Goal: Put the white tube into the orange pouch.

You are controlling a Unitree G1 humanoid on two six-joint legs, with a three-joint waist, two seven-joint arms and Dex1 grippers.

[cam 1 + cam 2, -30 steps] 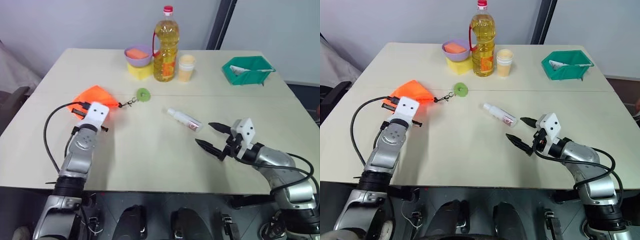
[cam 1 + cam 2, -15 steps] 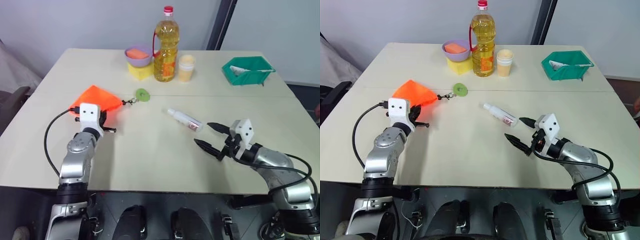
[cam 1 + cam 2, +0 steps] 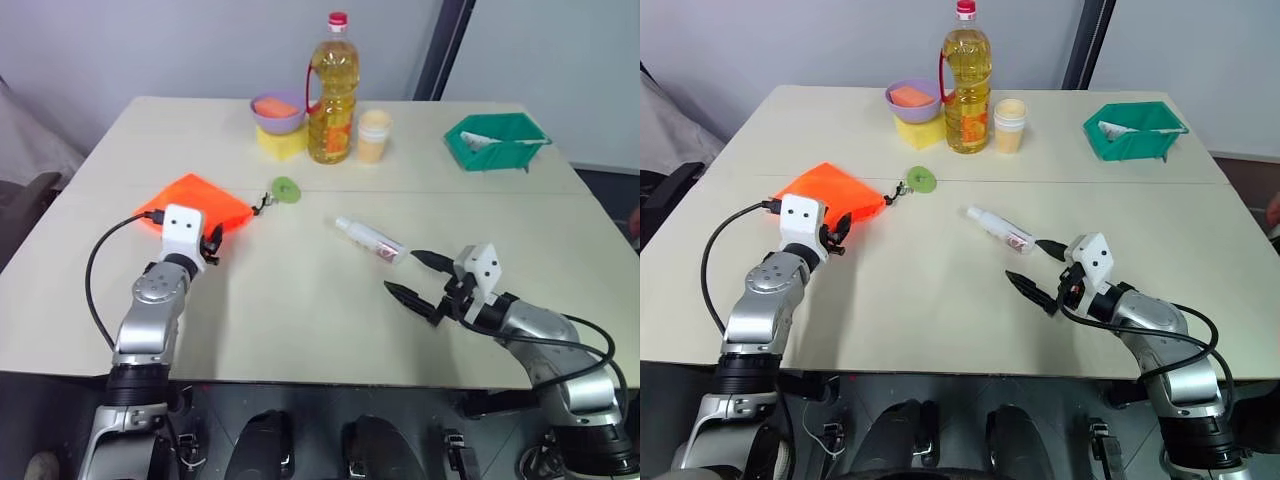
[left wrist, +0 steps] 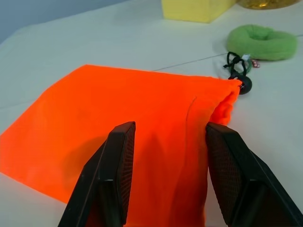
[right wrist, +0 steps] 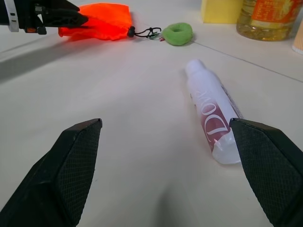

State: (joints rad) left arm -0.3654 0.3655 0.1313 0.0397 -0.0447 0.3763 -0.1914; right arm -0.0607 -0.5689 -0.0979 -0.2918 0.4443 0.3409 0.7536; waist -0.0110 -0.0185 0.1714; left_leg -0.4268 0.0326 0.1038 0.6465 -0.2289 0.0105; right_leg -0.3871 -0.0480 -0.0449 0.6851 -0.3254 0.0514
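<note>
The orange pouch (image 3: pixel 200 193) lies flat on the table's left side, its black cord running to a green ring (image 3: pixel 287 189). My left gripper (image 4: pixel 170 130) is open at the pouch's near edge, one finger on each side of a stretch of the fabric, which lies slack between them. The white tube (image 3: pixel 368 238), with its red-pink label, lies on its side near the table's middle. My right gripper (image 3: pixel 400 271) is wide open just short of the tube's near end, pointing at it, with nothing between its fingers (image 5: pixel 71 161).
At the back stand a tall yellow oil bottle (image 3: pixel 332 95), a purple bowl (image 3: pixel 277 108) holding an orange block on a yellow block, and a pale orange cup (image 3: pixel 373 135). A green bin (image 3: pixel 495 140) sits at the back right.
My left gripper has opened and rolled at the wrist; the pouch, bunched up in its grip before, now lies flat. The right arm has barely shifted.
</note>
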